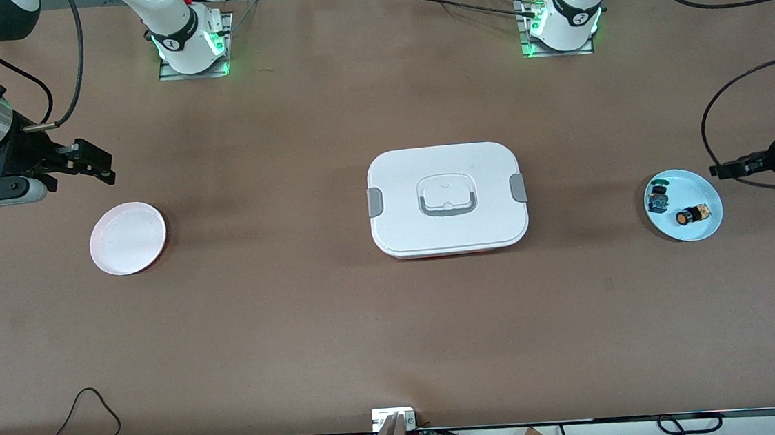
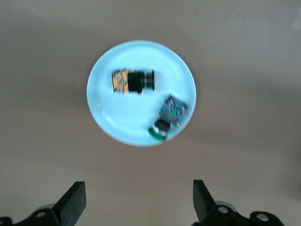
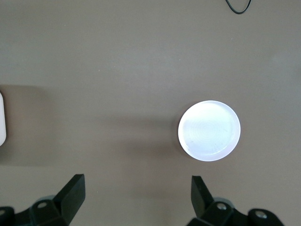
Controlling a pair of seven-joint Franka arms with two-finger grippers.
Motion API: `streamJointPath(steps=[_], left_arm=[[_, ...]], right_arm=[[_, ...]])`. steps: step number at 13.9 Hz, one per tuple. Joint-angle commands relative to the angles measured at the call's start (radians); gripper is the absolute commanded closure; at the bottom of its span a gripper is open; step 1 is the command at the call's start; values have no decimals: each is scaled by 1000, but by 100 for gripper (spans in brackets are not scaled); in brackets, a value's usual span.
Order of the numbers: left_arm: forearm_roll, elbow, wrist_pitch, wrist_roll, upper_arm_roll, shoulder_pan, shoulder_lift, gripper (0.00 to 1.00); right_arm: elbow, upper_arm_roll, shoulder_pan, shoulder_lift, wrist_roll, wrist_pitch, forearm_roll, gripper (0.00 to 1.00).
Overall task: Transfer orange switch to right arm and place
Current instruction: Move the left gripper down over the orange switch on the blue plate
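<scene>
My left gripper [image 2: 136,205] hovers wide open over the bench by the pale blue round plate [image 2: 106,113] holding the tiny black orange-capped switch [image 2: 133,81]; my right gripper [image 3: 136,202] waits, open, near the white round plate [image 3: 209,130].

You are seeing two switches [image 1: 694,214] lying on a plate [image 1: 704,194] at the left arm's end, a lidded box [image 1: 447,199] sitting mid-table.

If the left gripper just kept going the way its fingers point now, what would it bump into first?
Probably the bare brown table, just short of the round light-blue plate. The open left gripper holds nothing; depth is hard to judge.
</scene>
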Motion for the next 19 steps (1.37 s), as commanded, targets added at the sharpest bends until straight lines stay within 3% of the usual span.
streamJointPath(steps=[1,7,19], left_arm=[[23,-13,89,-7,-9,28,37,0],[25,-25,384,20,-9,39,183,0],[13,-30,390,31,-18,50,264,0]], right_arm=[[12,1,-2,1,0,-6,-3,0],[12,1,0,0,4,-6,-1,0],[12,1,0,0,8,-6,-1,0]])
